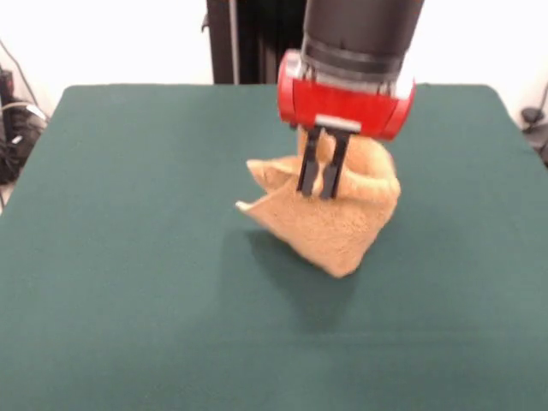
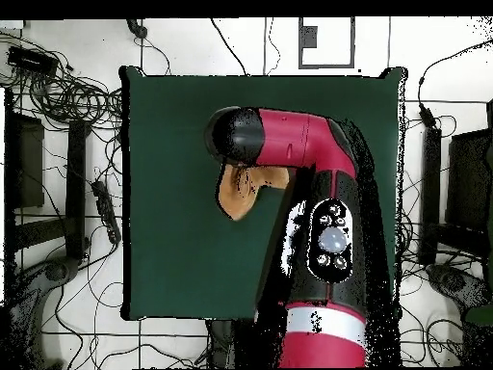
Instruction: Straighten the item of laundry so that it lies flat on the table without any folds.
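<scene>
Orange-tan terry-cloth towel [image 1: 330, 224] is held bunched above the dark green table [image 1: 128, 257] near its middle — pinched between the nearly closed black gripper [image 1: 322, 193] jaws — so flattening is judged wholly undone.

You are looking at a robotics lab rather than a home. The green surface [image 1: 128, 282] stands alone on a pale tiled floor [image 2: 193, 342], with tangles of black cables [image 2: 67, 96] spread around it. Dark equipment boxes [image 2: 24, 164] sit along both sides. A red and black industrial arm [image 2: 308, 193] reaches over the surface from its pedestal.
</scene>
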Tool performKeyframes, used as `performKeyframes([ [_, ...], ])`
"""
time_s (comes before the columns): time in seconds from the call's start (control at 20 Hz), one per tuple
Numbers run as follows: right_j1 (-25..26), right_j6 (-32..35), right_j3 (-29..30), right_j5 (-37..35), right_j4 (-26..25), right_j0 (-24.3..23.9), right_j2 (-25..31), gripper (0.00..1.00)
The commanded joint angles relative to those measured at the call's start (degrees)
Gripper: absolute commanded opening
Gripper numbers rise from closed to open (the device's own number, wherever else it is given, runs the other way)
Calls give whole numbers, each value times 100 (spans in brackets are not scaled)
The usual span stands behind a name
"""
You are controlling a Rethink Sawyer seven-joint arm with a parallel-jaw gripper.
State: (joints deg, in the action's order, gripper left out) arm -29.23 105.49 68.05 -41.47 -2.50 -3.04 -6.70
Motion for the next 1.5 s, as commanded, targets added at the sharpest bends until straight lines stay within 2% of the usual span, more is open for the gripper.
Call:
performKeyframes([
  [0.05, -470, -261, 895, -735, -102, 73, 528, 0],
  [0.5, -532, -119, 954, -679, -102, 45, 577, 0],
  [0.9, -488, 71, 1132, -283, -123, 60, 593, 0],
  [1.3, -461, 113, 1379, 471, -211, 2, 704, 0],
  [1.5, -441, 276, 1313, 477, -161, 37, 629, 0],
])
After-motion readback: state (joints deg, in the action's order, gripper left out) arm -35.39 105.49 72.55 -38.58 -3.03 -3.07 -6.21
